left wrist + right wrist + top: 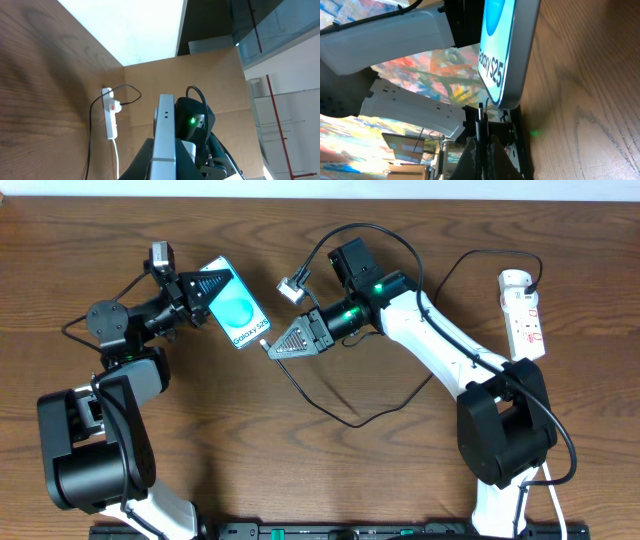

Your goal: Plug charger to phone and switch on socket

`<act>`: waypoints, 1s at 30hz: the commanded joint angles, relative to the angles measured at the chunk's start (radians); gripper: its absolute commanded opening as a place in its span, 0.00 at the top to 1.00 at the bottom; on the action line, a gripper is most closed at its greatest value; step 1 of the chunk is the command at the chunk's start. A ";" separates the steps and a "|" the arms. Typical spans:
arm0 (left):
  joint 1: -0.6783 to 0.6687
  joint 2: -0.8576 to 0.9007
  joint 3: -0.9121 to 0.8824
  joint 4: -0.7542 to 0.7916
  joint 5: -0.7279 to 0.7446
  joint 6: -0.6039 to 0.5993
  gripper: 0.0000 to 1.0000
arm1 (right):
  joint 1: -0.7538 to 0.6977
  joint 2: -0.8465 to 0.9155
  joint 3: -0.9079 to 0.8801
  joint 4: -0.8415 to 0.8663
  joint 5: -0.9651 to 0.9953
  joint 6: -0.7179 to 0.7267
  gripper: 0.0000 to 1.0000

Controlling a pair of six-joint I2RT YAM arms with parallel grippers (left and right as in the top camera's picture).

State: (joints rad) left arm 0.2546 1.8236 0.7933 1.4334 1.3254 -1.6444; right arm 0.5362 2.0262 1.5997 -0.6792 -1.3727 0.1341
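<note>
Left jaws are clamping shut on the slim glossy phone, its turquoise screen reading "Galaxy S25", left of centre. Right jaws are pinching the thin black charger beside its edge. The white socket is lying far right.

Black left arm, white right arm with green lights.

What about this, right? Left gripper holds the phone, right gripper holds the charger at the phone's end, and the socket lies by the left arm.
Not quite: the socket lies by the right arm, as the overhead view shows. The rest stands: left gripper holds the phone, right gripper holds the charger at the phone's end.
</note>
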 commanded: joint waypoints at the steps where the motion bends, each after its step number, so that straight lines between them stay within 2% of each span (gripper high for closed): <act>1: 0.003 -0.007 0.012 0.011 -0.008 0.013 0.93 | -0.003 0.005 -0.003 0.003 -0.032 0.007 0.99; 30: -0.016 -0.007 0.012 0.012 -0.031 -0.022 0.93 | 0.013 0.005 -0.003 0.010 0.006 0.008 0.99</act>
State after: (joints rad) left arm 0.2394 1.8236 0.7933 1.4334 1.3167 -1.6512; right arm 0.5419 2.0262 1.5997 -0.6697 -1.3609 0.1341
